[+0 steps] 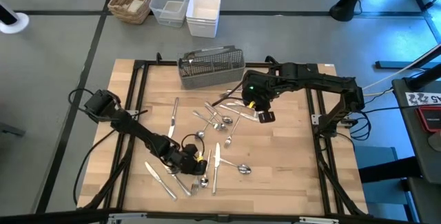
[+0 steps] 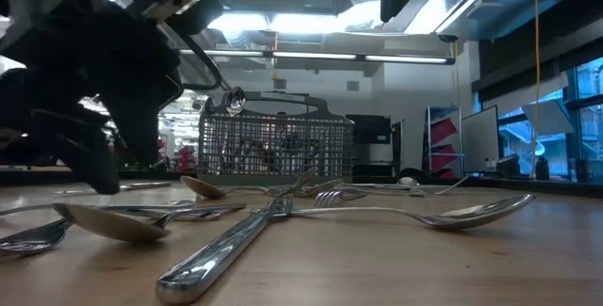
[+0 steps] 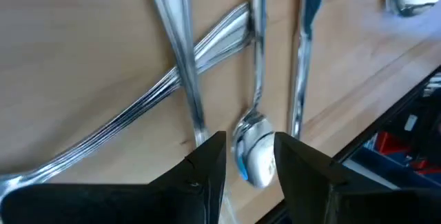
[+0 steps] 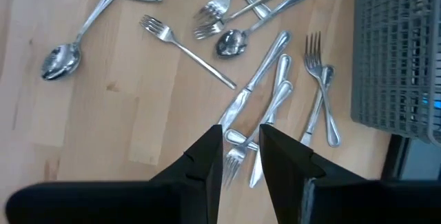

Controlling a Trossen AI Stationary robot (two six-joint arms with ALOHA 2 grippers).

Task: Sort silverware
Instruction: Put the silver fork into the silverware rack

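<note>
The left hand (image 3: 249, 165) is low over the surface (image 1: 289, 169), fingers parted around a spoon (image 3: 253, 151). The right hand (image 4: 241, 158) hovers open above a fork (image 4: 233, 160).

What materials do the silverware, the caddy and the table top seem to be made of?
Silverware: apparently polished metal, since it is silver-coloured and mirrors the lights.
Caddy: probably grey plastic, as the low view shows thick matte rims and moulded grid walls; metal cannot be fully excluded.
Table top: light wood with a matte finish, showing plank seams and grain.
</note>
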